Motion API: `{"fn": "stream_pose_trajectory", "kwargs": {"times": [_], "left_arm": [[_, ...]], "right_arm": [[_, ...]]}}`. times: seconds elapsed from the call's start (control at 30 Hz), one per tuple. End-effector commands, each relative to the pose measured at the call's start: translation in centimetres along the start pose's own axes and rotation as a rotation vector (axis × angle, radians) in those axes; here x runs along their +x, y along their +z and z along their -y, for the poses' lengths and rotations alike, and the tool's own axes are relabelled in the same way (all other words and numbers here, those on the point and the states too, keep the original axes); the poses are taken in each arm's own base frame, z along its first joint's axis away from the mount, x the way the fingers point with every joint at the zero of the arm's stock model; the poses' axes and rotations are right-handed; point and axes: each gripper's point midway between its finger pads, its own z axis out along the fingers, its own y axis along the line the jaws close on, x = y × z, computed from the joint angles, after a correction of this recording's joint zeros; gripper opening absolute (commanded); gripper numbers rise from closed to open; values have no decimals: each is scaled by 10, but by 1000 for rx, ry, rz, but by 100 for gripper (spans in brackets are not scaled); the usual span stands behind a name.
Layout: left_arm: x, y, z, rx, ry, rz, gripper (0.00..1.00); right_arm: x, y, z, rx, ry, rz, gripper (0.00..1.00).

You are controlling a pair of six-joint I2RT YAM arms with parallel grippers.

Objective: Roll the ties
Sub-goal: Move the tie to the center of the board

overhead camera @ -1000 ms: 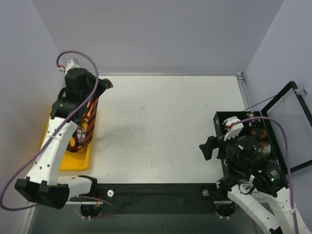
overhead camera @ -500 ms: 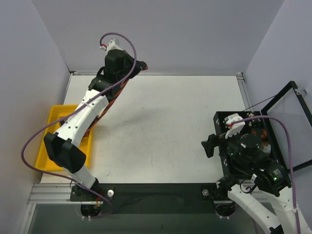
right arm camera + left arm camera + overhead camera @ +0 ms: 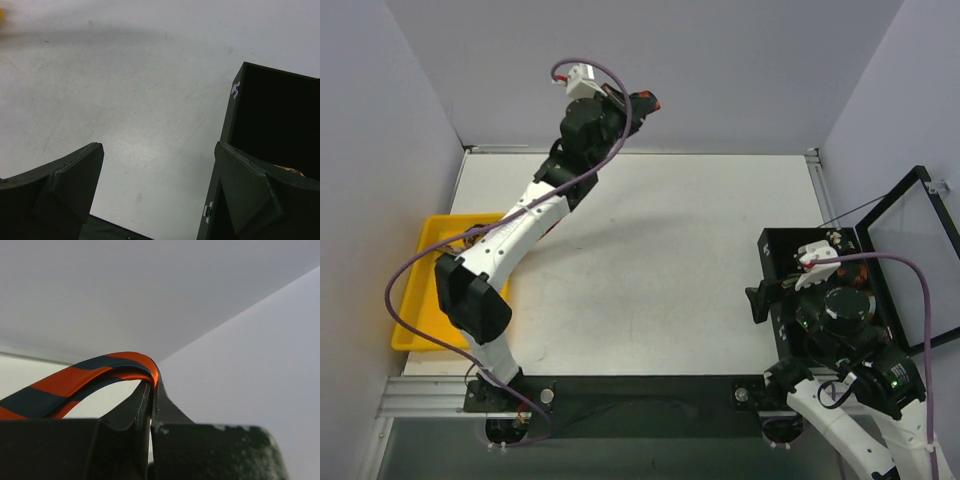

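the red-orange and black striped tie (image 3: 75,382) is pinched tight in the left gripper (image 3: 152,390), high over the middle of the bench's (image 3: 670,250) back edge. it looks like a carry from the yellow tray (image 3: 405,310). next it needs laying flat mid-bench for rolling. the right gripper (image 3: 157,150) hovers spread by the black box (image 3: 270,110).

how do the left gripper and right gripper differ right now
The left gripper is shut on the red-orange and black striped tie; the right gripper is open and empty. The left gripper faces the pale walls; the right gripper faces down at the white table, beside the open black box. Both are dark two-finger grippers.
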Motion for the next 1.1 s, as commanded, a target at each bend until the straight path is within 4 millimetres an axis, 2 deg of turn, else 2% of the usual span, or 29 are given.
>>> {"fn": "stream_pose_trajectory", "kwargs": {"times": [0.0,0.03,0.07,0.1,0.17,0.2,0.27,0.3,0.33,0.37,0.4,0.43,0.47,0.5,0.53,0.57,0.6,0.67,0.7,0.77,0.8,0.83,0.87,0.9,0.93,0.97,1.0,1.03,1.07], "left_arm": [[73,19,-17,41,-40,-58,9],[106,27,-31,33,-47,-115,10],[131,27,-26,54,-66,-155,11],[169,35,-44,42,-62,-219,11],[199,40,-40,102,-94,-237,11],[236,41,-57,84,-130,-281,11],[260,44,-55,121,-189,-292,11],[272,43,-45,148,-204,-303,11],[292,45,-54,144,-203,-324,15],[297,45,-45,174,-194,-324,19],[296,46,-24,223,-195,-319,24],[305,46,-18,250,-185,-341,42],[306,46,-10,277,-171,-346,49],[300,45,3,309,-171,-341,55],[297,43,10,334,-166,-352,67],[294,41,12,338,-147,-354,73],[278,37,23,350,-139,-345,79],[276,30,3,291,-66,-375,93],[251,22,15,293,-47,-356,95],[250,6,-31,151,60,-421,97],[217,-1,-30,95,95,-372,97],[206,-9,-47,18,147,-377,97],[201,-28,-95,-146,257,-446,97],[167,-41,-103,-228,309,-397,97],[151,-53,-119,-297,355,-397,97],[136,-77,-162,-430,441,-444,97],[102,-92,-167,-493,487,-385,97],[88,-110,-185,-553,568,-412,97],[71,-125,-213,-638,612,-412,97]], "right_arm": [[3,3,7,46,28,12,100],[5,4,7,48,32,9,100],[6,4,7,50,39,7,100],[9,5,7,50,46,3,100],[13,6,6,49,51,-5,100],[15,7,5,47,61,-8,100],[18,6,5,45,69,-8,100],[19,5,5,44,76,-8,100],[19,4,4,42,86,-5,100],[20,2,5,44,89,-8,100],[19,1,5,42,92,-3,100],[19,-1,5,43,98,-2,100],[19,-2,6,46,99,-1,100],[18,-4,6,45,101,3,100],[18,-4,6,45,101,3,100],[18,-4,6,46,101,0,100],[16,-5,6,45,101,8,100],[15,-3,5,41,95,-7,100],[15,-2,4,37,91,-12,100],[13,2,0,23,86,-33,100],[13,3,-1,19,86,-42,100],[12,4,-4,7,87,-50,100],[13,7,-6,-1,84,-71,100],[14,9,-11,-24,86,-85,100],[13,10,-14,-37,85,-91,100],[15,13,-15,-42,84,-112,100],[17,14,-23,-83,88,-126,100],[19,17,-25,-90,88,-141,100],[22,18,-27,-99,92,-154,100]]}}
